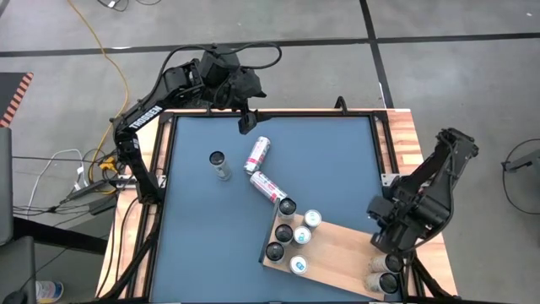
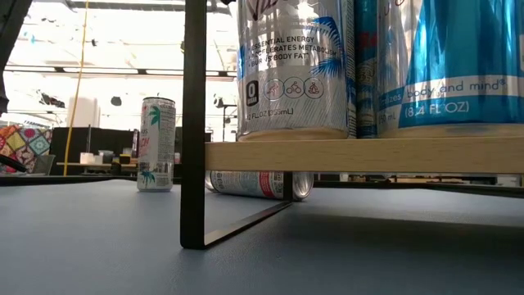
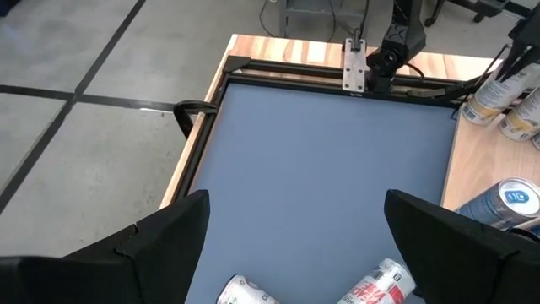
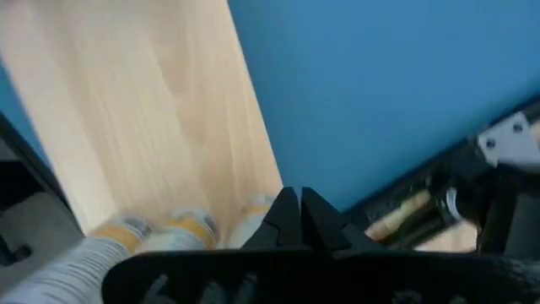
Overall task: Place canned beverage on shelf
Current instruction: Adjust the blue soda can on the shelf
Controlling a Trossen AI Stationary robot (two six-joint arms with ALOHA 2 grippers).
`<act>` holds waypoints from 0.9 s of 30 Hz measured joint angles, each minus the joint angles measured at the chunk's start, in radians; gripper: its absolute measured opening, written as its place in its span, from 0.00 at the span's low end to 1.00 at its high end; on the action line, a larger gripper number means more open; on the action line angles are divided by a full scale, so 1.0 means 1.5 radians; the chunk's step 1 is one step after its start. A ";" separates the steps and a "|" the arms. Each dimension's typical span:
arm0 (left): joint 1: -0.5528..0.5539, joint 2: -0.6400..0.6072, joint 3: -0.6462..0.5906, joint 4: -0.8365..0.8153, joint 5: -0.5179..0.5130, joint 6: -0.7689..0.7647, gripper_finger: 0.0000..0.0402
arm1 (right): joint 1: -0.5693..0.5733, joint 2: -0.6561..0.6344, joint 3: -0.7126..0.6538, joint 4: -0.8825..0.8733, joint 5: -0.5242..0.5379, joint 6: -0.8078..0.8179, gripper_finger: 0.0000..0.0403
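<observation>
I see the shelf (image 1: 337,245) lying at an angle on the table (image 1: 194,245), with six cans (image 1: 293,235) standing on the end nearer the middle of the table and more cans (image 1: 384,274) at its other end, under my right gripper (image 4: 299,221), whose fingers are clenched together on nothing. Beyond the shelf, two cans (image 1: 262,169) lie on their sides, one can (image 1: 219,165) stands upright, and my left gripper (image 3: 291,245) hangs released at the table's far edge.

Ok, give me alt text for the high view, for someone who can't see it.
Overhead view of a blue-grey table: a wooden shelf at the near right holds upright cans, with the right pincer shut above its right end. Two cans lie mid-table, one can stands upright, and the left pincer waits open at the far edge.
</observation>
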 joint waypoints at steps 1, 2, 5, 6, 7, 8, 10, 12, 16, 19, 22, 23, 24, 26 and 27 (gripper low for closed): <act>0.000 0.000 0.000 0.000 0.000 -0.002 0.85 | -0.003 0.000 0.007 0.000 0.012 -0.010 0.00; 0.000 0.000 0.000 0.001 0.000 -0.005 0.85 | -0.007 0.000 0.015 0.000 0.024 -0.022 0.00; 0.000 0.000 0.000 0.007 0.005 -0.015 0.85 | -0.027 -0.002 0.040 0.000 0.065 -0.075 0.00; 0.000 0.000 0.000 0.010 0.011 -0.020 0.85 | -0.038 -0.005 0.050 0.000 0.082 -0.101 0.00; 0.000 0.000 0.001 0.011 0.018 -0.024 0.85 | -0.053 -0.007 0.061 0.000 0.101 -0.128 0.00; 0.000 0.000 0.004 0.009 0.024 -0.027 0.85 | -0.072 -0.009 0.072 0.000 0.123 -0.159 0.00; 0.000 0.000 0.012 -0.002 0.029 -0.029 0.85 | -0.120 -0.014 0.094 0.001 0.171 -0.223 0.00; 0.000 -0.001 0.022 -0.026 0.029 -0.021 0.85 | -0.177 -0.026 0.113 0.001 0.217 -0.285 0.01; 0.001 -0.001 0.035 -0.105 0.016 0.007 0.85 | -0.315 -0.053 0.145 0.017 0.247 -0.446 0.08; 0.004 -0.001 0.035 -0.161 0.013 0.018 0.85 | -0.419 -0.061 0.158 0.069 0.245 -0.567 0.18; 0.019 -0.003 0.017 -0.184 0.014 0.019 0.85 | -0.498 -0.063 0.160 0.135 0.220 -0.675 0.30; 0.029 -0.003 0.003 -0.184 0.014 0.004 0.85 | -0.517 -0.063 0.160 0.153 0.211 -0.704 0.34; 0.040 -0.002 -0.010 -0.187 0.014 -0.014 0.85 | -0.534 -0.063 0.160 0.168 0.206 -0.726 0.39; 0.064 0.000 -0.037 -0.207 0.013 -0.040 0.85 | -0.561 -0.054 0.160 0.185 0.205 -0.752 0.48; 0.074 0.001 -0.053 -0.214 0.008 -0.047 0.85 | -0.571 -0.052 0.160 0.192 0.205 -0.761 0.52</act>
